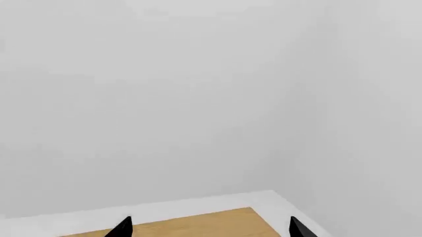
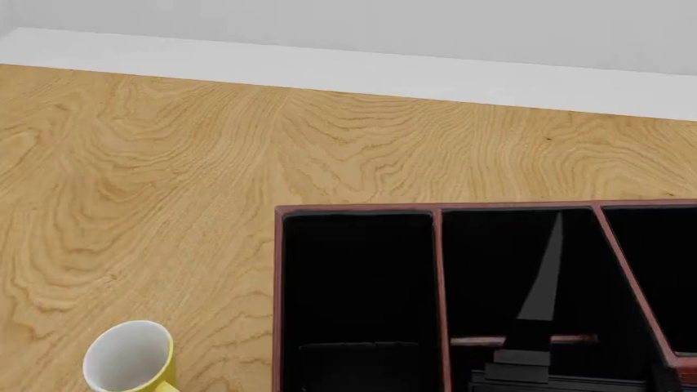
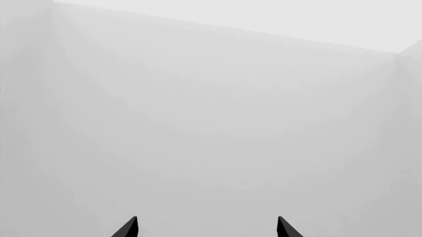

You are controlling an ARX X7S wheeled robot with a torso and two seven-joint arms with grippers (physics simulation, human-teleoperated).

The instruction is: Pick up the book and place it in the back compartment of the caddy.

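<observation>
Only the two black fingertips of the left gripper (image 1: 209, 227) are seen in the left wrist view, set wide apart with nothing between them; beyond them a corner of the wooden table (image 1: 197, 224) with its white edge and pale grey walls (image 1: 197, 98) are shown. In the right wrist view the right gripper (image 3: 207, 228) is shown the same way, two dark tips spread apart and empty, and only the grey walls are seen past them. Neither gripper can be clearly made out in the head view, so the place of the task's things relative to them cannot be told. The caddy (image 2: 438, 214) is shown only by the head view: a wide tray, black inside, with thin reddish-brown rims and dividers, resting on the table at the near right and cut by the picture's edges. Three compartments are seen along its far side. In the middle one, towards the near edge, a grey narrow shape (image 2: 541, 286) is seen, rising to a point; it cannot be told what it is. The book cannot be recognised with certainty in any view. A yellow mug (image 2: 130, 358), white inside, is placed on the table at the near left, well apart from the caddy.
</observation>
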